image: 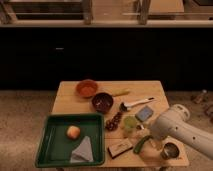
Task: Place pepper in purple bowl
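Note:
The dark green pepper [141, 144] lies curved on the wooden table near the front right, just below the pale green cup [130, 123]. The purple bowl [102, 101] sits at the table's middle back, beside the orange bowl [87, 89]. My gripper [150, 138] is at the end of the white arm [177, 129], which reaches in from the right. It hangs low over the table right at the pepper's upper end. The arm hides the contact point, so I cannot tell whether the pepper is held.
A green tray [55, 150] at front left holds a round orange fruit [73, 132] and a grey cloth [81, 150]. Also on the table are a yellow elongated item [120, 92], a white-handled brush [136, 104], a blue sponge [145, 113], dark grapes [112, 122], a light tan box and a metal cup [170, 150].

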